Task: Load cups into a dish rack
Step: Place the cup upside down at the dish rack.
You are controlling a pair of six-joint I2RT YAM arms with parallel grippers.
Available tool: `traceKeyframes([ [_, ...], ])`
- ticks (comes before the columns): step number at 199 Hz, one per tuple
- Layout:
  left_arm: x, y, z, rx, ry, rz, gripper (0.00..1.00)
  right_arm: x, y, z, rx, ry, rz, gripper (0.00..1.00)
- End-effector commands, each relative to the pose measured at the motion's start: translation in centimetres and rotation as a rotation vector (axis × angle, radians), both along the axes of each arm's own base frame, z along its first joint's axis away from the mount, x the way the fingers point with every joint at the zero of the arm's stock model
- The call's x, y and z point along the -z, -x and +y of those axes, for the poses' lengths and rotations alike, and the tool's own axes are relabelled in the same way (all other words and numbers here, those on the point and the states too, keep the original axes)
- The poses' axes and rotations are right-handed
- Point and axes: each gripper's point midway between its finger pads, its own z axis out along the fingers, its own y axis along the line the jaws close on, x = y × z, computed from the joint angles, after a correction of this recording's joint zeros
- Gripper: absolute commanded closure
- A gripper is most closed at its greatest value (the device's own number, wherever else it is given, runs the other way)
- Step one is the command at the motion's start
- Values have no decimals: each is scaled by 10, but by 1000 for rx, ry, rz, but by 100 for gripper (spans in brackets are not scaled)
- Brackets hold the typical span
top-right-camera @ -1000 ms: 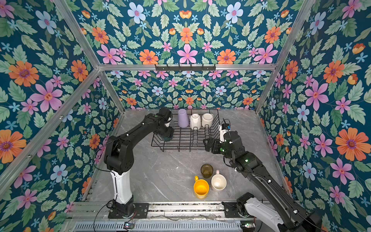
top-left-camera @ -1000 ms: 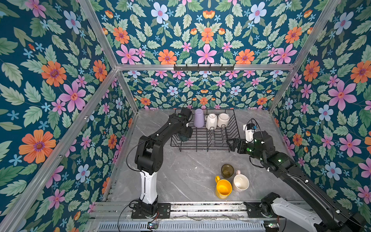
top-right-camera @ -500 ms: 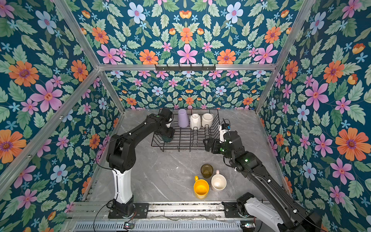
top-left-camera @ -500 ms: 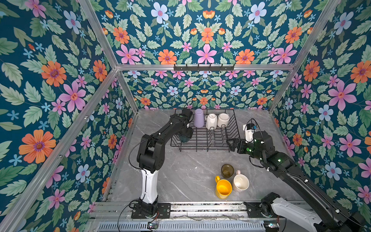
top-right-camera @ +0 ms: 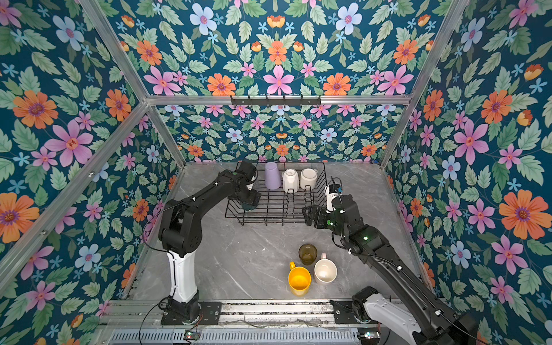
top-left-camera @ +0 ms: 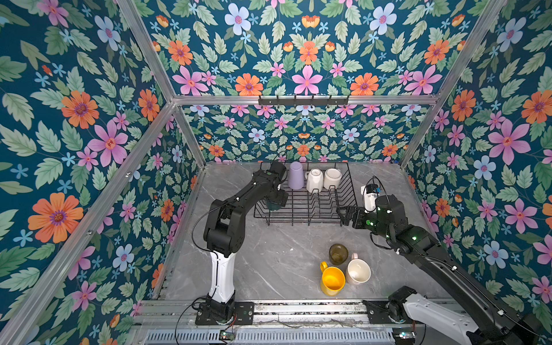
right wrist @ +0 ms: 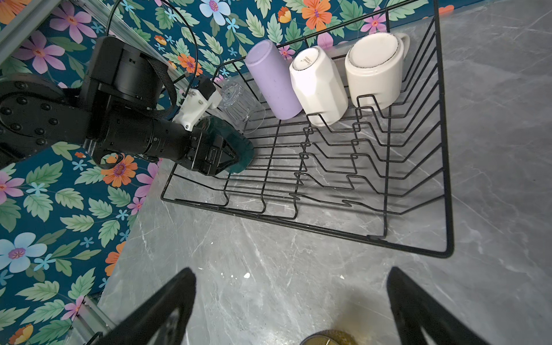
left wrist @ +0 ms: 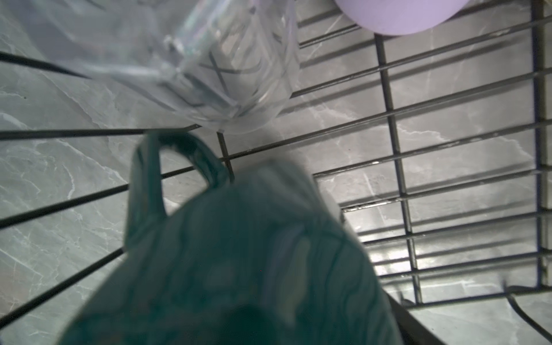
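Note:
The black wire dish rack [top-left-camera: 352, 185] [right wrist: 445, 149] stands at the back of the marble table. Along its far side, a lilac tumbler [top-left-camera: 295, 176] and two white mugs [top-left-camera: 315, 180] [top-left-camera: 332, 178] sit upside down, with a clear glass [right wrist: 239, 104] [left wrist: 209, 59] beside them. My left gripper [top-left-camera: 276, 200] [right wrist: 222, 159] is in the rack's near left corner. A dark green mug [top-left-camera: 273, 205] [left wrist: 239, 254] [right wrist: 243, 140] sits between its jaws; the grip is hidden. My right gripper [top-left-camera: 343, 213] [right wrist: 291, 286] hovers open and empty by the rack's near right corner. An olive-brown glass [top-left-camera: 338, 254], a yellow mug [top-left-camera: 331, 279] and a pale pink mug [top-left-camera: 357, 270] stand on the table.
Floral walls with aluminium posts close the table in on three sides. A black hook rail [top-left-camera: 303, 100] hangs high on the back wall. Both arm bases are bolted to the front rail [top-left-camera: 298, 310]. Bare marble [top-left-camera: 268, 254] lies between the rack and the three loose cups.
The left arm's elbow has shifted slightly to the right, while the dark green mug stays at the rack's near left corner. The right arm has not moved.

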Motion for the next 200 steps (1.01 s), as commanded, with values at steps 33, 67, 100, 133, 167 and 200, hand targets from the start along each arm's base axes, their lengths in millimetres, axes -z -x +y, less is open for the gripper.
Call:
traceKeyframes([
  [33, -11, -4, 0, 3, 8, -43, 0, -6, -2, 2, 1, -17, -20, 1],
  [67, -33, -7, -6, 10, 65, -100, 0, -6, -2, 1, 3, -16, -20, 1],
  [100, -59, -6, -11, 18, 123, -157, 0, -5, -2, 1, 4, -18, -17, 1],
  [133, -98, -3, -7, 3, 168, -264, 0, -6, -1, -2, 14, -11, -15, 1],
  [167, -162, 22, -4, 17, 295, -420, 0, -4, 1, -10, 44, 28, -3, 1],
  [200, -191, 62, -3, 31, 421, -448, 3, 8, 0, -18, 82, 43, 35, 1],
])
